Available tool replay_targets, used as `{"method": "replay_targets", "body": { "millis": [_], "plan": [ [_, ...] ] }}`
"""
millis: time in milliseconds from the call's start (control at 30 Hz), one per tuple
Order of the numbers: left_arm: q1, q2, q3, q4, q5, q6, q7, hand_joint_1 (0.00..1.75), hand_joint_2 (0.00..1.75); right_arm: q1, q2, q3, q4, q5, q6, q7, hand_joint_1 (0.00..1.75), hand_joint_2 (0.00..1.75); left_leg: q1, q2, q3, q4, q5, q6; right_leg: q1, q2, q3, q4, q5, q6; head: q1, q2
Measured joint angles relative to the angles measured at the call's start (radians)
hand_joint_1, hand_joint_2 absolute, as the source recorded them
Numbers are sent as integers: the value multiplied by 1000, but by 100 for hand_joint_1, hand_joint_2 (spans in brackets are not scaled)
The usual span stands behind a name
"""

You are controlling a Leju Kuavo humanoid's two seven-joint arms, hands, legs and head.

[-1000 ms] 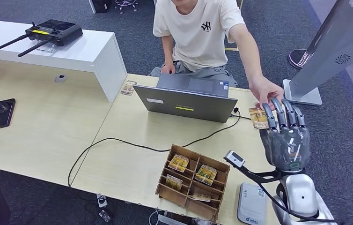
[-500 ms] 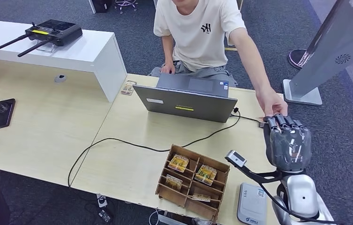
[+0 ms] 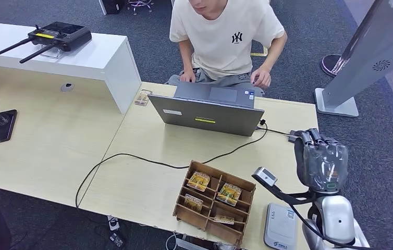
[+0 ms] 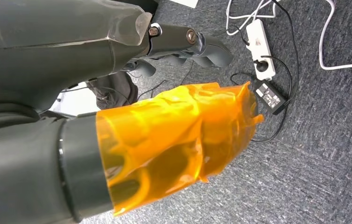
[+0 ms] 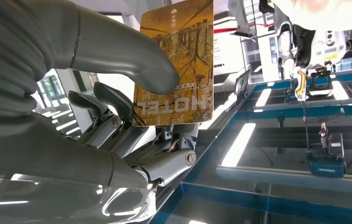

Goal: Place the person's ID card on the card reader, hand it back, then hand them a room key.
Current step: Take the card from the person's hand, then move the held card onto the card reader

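My right hand (image 3: 321,159) is raised over the table's right end, fingers curled in. In the right wrist view this right hand (image 5: 95,84) pinches a yellow card (image 5: 183,56) printed HOTEL between the thumb and the fingers. The white card reader (image 3: 280,227) lies on the table's near edge, below that hand. A wooden box (image 3: 214,203) with several yellow cards in its compartments stands left of the reader. My left hand (image 4: 132,93) hangs over the carpet holding nothing, an orange cover on its thumb. The person (image 3: 225,39) sits behind the laptop with both hands by it.
An open grey laptop (image 3: 207,112) stands mid-table, its black cable (image 3: 147,161) trailing across the top. Another card (image 3: 143,98) lies left of the laptop. A phone (image 3: 3,125) and a remote controller (image 3: 53,36) sit far left. A power strip (image 4: 260,46) lies on the floor.
The person let go of the card and drew their hand back to the laptop. My right hand's fingers curled in around the card.
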Motion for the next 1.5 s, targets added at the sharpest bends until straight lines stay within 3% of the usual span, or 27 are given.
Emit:
{"method": "replay_targets", "body": {
  "millis": [333, 833, 933, 1100, 1500],
  "plan": [
    [6, 5, -14, 0, 14, 13, 11, 0, 0, 23, 30, -18, -14, -86, -3, -26, 175, 175, 0, 0, 0, 0, 0, 0, 0, 0, 0, 0, 0, 0, 0, 0],
    [63, -19, -13, 0, 47, 92, 46, 0, 0, 217, 150, -132, -243, -485, -35, -171, 175, 175, 0, 0, 0, 0, 0, 0, 0, -1, 0, 0, 0, 0, 0, 0],
    [78, -35, -11, 0, 45, 118, 65, 0, 0, 287, 181, -173, -317, -629, -40, -224, 175, 175, 0, -1, -1, 0, 0, 0, 0, -2, 0, -1, 0, 0, 0, 0],
    [98, -84, -9, 0, 29, 155, 135, 0, 0, 420, 224, -263, -454, -921, 28, -311, 175, 175, -1, -1, -1, 0, -1, 2, 0, -1, 0, -1, -1, 1, 0, 0],
    [103, -154, 9, -5, 10, 129, 210, 0, 0, 605, 317, -431, -583, -1240, 337, -363, 175, 175, 0, 0, -1, 0, -2, 2, -1, -1, 0, -1, -1, 2, 0, 0]
  ]
}}
